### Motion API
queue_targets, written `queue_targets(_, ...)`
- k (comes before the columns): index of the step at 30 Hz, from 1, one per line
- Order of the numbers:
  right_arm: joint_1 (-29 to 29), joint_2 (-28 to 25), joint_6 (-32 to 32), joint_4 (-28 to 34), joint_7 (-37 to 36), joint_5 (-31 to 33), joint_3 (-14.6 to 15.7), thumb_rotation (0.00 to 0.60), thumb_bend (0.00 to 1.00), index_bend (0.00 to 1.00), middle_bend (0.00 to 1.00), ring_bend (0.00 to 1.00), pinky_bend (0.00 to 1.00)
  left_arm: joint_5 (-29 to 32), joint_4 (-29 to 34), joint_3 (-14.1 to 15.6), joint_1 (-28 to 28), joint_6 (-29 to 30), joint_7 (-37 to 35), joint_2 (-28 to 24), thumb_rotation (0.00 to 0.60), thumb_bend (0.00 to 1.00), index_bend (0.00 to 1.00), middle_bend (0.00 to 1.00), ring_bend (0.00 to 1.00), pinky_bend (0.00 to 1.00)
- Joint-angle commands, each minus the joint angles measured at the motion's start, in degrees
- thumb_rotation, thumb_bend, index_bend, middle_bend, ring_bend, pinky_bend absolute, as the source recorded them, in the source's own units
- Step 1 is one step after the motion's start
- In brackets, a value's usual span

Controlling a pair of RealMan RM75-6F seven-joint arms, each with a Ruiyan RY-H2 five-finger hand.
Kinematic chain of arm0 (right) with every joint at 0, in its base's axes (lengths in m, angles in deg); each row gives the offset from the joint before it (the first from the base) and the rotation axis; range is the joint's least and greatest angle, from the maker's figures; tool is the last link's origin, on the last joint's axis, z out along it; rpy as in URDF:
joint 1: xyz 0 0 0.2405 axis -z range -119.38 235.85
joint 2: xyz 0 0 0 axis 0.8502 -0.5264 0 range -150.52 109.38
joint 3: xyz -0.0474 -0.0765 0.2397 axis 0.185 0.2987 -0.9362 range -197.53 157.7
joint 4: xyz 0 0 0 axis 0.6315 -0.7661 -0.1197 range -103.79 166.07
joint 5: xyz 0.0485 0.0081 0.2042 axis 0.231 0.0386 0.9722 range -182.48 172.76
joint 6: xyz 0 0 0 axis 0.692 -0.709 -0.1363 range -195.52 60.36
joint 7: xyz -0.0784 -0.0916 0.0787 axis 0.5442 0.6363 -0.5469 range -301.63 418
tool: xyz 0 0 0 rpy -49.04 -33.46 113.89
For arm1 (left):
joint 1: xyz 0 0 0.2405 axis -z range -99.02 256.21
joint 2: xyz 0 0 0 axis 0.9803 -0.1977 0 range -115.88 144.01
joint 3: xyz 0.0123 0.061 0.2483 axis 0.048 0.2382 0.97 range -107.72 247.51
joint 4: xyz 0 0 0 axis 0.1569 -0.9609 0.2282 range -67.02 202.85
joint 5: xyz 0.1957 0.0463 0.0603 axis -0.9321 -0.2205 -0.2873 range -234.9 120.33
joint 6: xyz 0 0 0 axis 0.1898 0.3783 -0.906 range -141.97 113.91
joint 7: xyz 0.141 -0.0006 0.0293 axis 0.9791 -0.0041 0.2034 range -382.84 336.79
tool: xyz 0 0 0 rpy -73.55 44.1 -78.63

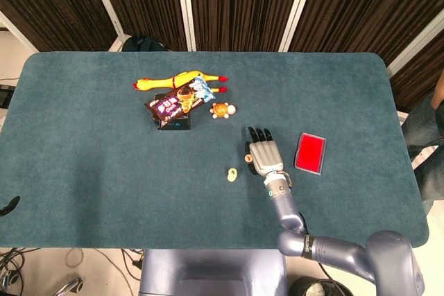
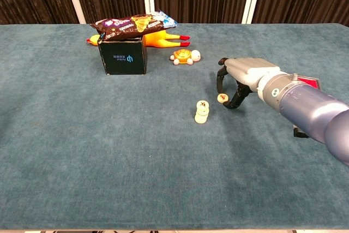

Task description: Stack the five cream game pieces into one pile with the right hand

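On the blue counter (image 2: 82, 151), the stack of cream game pieces (image 2: 201, 113) stands nearest. At its 2 o'clock, the loose cream piece (image 2: 222, 98) lies flat, between the curled fingers and thumb of the right hand (image 2: 240, 77), which arches over it, empty. Far at 11 o'clock: black box (image 2: 123, 55), snack bag (image 2: 133, 24), rubber chicken (image 2: 158, 38), toy turtle (image 2: 184, 56).
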State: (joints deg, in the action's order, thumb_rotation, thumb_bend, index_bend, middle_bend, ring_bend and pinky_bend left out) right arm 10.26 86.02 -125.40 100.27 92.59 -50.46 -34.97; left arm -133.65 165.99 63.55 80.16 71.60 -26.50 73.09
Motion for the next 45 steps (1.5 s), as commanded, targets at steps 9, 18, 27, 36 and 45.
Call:
queue_targets(9, -0.61, 0.88, 0.37, -0.98, 0.97, 0.2, -0.61, 0.6, 0.38, 0.48, 0.0, 0.0, 0.0, 0.15, 0.0, -0.01, 0.04, -0.15, 0.15, 0.0, 0.6, 0.16, 0.15, 0.0, 0.0, 0.07)
queue_targets(18, -1.19, 1.78, 0.62, -1.86, 1.87, 0.62, -1.07, 0.6, 0.38, 0.48, 0.0, 0.0, 0.0, 0.01, 0.01, 0.0, 0.05, -0.09, 0.22, -0.03, 0.6, 0.17, 0.15, 0.0, 0.0, 0.07)
queue_targets(27, -1.31, 1.9, 1.0, -2.33, 2.63, 1.44, -1.35, 0.6, 0.38, 0.48, 0.0, 0.0, 0.0, 0.14, -0.04, -0.04, 0.05, -0.16, 0.11, -0.05, 0.6, 0.17, 0.15, 0.0, 0.0, 0.07)
queue_targets(36, -1.26, 1.6, 0.94, -1.8, 3.42, 1.95, -1.37, 0.6, 0.38, 0.49, 0.0, 0.0, 0.0, -0.04, -0.06, -0.02, 0.06, -0.11, 0.02, 0.01, 0.6, 0.17, 0.15, 0.0, 0.0, 0.07)
queue_targets(45, -1.34, 1.69, 0.95, -2.27, 3.82, 2.28, -1.46, 0.6, 0.38, 0.5, 0.0, 0.0, 0.0, 0.03, -0.18, 0.01, 0.09, -0.28, -0.06, 0.01, 0.6, 0.17, 0.15, 0.0, 0.0, 0.07)
